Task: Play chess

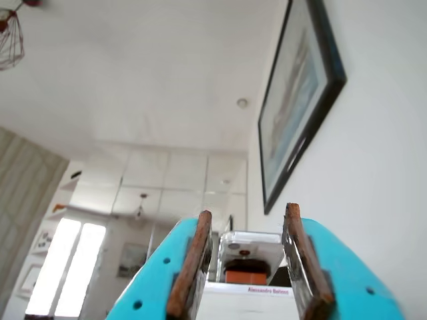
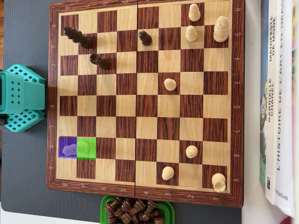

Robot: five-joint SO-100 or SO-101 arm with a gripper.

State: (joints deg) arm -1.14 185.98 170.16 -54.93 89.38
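In the overhead view a wooden chessboard (image 2: 142, 184) fills the frame. A few dark pieces (image 2: 85, 41) stand near its top left, one more dark piece (image 2: 145, 37) at top centre. Light pieces (image 2: 191, 33) cluster at top right, a lone one (image 2: 170, 84) sits mid-board, others (image 2: 191, 151) at lower right. A purple-tinted square (image 2: 68, 147) and a green-tinted square (image 2: 86, 148) at lower left each show a faint piece. In the wrist view my gripper (image 1: 248, 211) points up at the ceiling, open, nothing between its wooden-padded turquoise fingers (image 1: 190, 267).
The arm's turquoise body (image 2: 21, 98) sits off the board's left edge. A green tray (image 2: 137, 211) of several dark pieces lies below the board. Books (image 2: 280, 102) are stacked along the right. A framed picture (image 1: 293, 100) hangs on the wall.
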